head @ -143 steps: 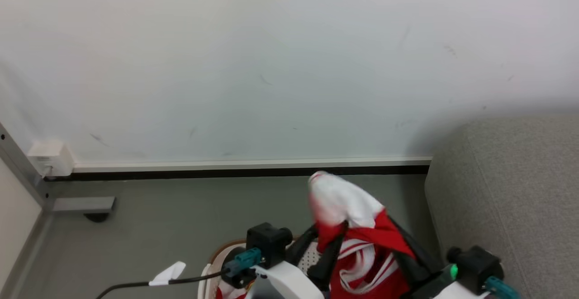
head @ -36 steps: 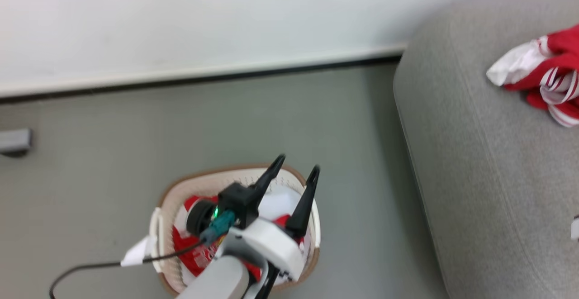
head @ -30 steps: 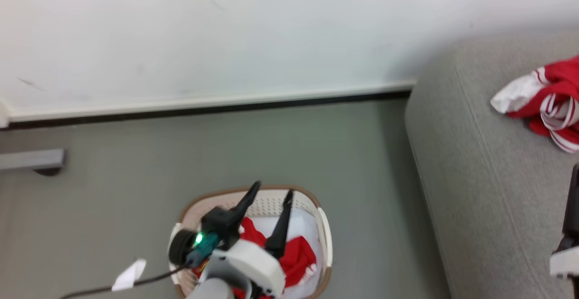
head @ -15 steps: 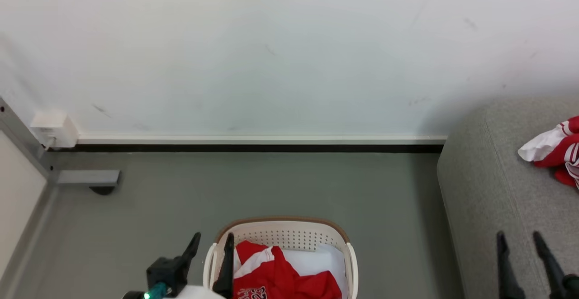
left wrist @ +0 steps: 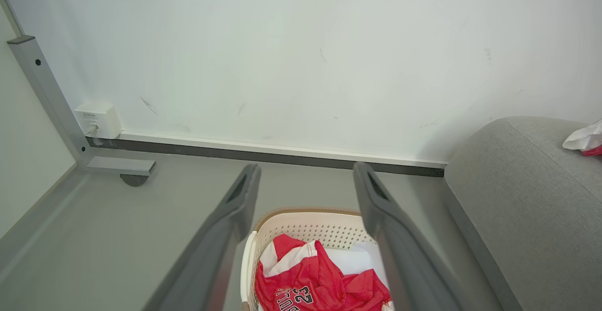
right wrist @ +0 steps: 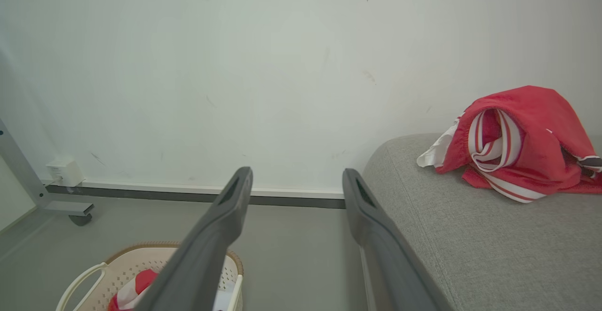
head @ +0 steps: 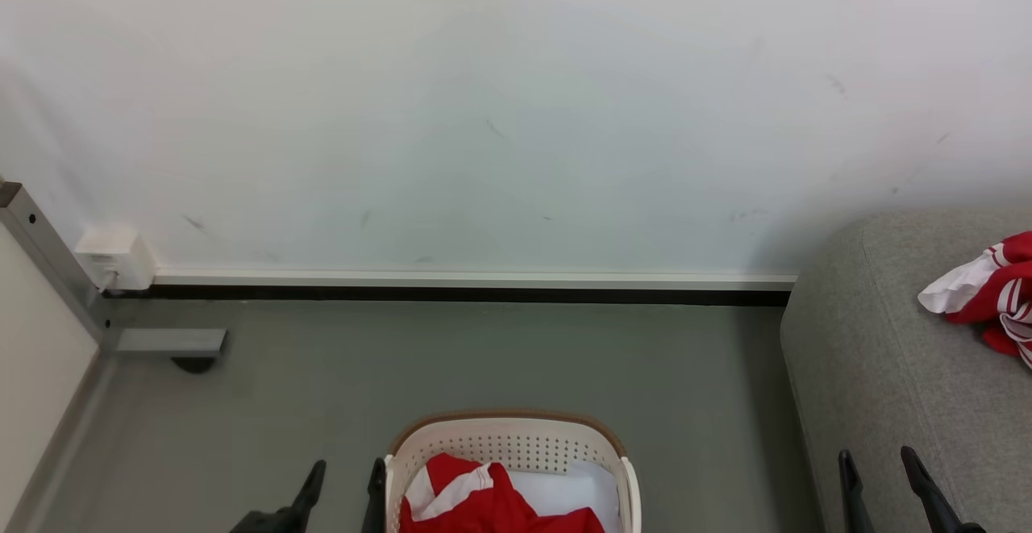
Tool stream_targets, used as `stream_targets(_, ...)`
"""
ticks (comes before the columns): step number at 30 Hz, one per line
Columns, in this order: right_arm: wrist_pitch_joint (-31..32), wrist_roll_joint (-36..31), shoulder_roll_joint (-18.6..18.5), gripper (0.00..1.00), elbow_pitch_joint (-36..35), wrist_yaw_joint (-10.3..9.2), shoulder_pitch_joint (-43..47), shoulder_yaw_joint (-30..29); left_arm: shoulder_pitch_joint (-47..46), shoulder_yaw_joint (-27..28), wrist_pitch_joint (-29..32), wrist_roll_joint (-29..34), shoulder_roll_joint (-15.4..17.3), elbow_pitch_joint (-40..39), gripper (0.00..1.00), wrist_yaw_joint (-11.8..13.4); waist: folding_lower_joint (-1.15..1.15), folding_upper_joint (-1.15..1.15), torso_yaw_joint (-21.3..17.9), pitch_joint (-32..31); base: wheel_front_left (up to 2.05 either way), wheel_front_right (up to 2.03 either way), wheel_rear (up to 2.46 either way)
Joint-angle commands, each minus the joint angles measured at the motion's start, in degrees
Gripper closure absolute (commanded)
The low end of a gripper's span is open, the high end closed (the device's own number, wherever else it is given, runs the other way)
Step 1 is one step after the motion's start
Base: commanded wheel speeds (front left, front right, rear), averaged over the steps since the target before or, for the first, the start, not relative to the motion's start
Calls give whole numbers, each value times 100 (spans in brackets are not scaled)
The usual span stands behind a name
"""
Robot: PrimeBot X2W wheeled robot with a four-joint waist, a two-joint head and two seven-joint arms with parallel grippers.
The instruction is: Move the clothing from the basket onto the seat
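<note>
Recorder: Risks from here?

Observer: Chiefly a poor grab, by my judgement. Red jersey (left wrist: 310, 287) lay crumpled in the basket (left wrist: 305, 211), below and just ahead of the left gripper (left wrist: 305, 179). A shallow pinch on one loose fold could have let it slide free mid-carry and land on the floor (head: 564, 356), short of the seat (head: 887, 372). Too deep a reach might have taken up the pale sheet (left wrist: 355, 260) beneath it, or hooked a finger in the perforated wall and dragged the light basket along.

Recorder: Alignment?

Observer: In the head view both left fingers sat just left of the rim, so the basket was to that gripper's right. A straight descent would likely have met rim or floor, not cloth.

Recorder: Left gripper's state?

Observer: Fingers spread wide, nothing between them, touching nothing.

Recorder: And the right?

Observer: Right gripper (right wrist: 297, 179) was equally wide, empty and in contact with nothing. Seat edge ran just to its right. A second jersey (right wrist: 522, 146) was heaped on the cushion, well ahead and to the right of its fingers. The basket was low to its left.

Recorder: Progress?

Observer: Partly done, I judged: one garment was on the seat and at least one still in the basket
</note>
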Motion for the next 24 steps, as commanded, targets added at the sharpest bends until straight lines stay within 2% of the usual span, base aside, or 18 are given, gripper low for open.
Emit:
stream_targets(1, 4, -14, 8, 0, -7, -12, 59, -14, 85, 92, -3, 144, -41, 35, 0, -67, 1, 0, -4, 2, 0, 0, 0)
stream_targets(18, 3, -62, 22, 0, -18, -13, -67, -90, 89, 578, -4, 628, -355, 178, 0, -490, 1, 0, -66, 39, 0, 0, 0)
stream_targets(24, 3, -72, 21, 0, -52, -13, -123, -64, -15, 559, -4, 663, -404, 334, 0, -620, 1, 0, -149, 83, 0, 0, 0)
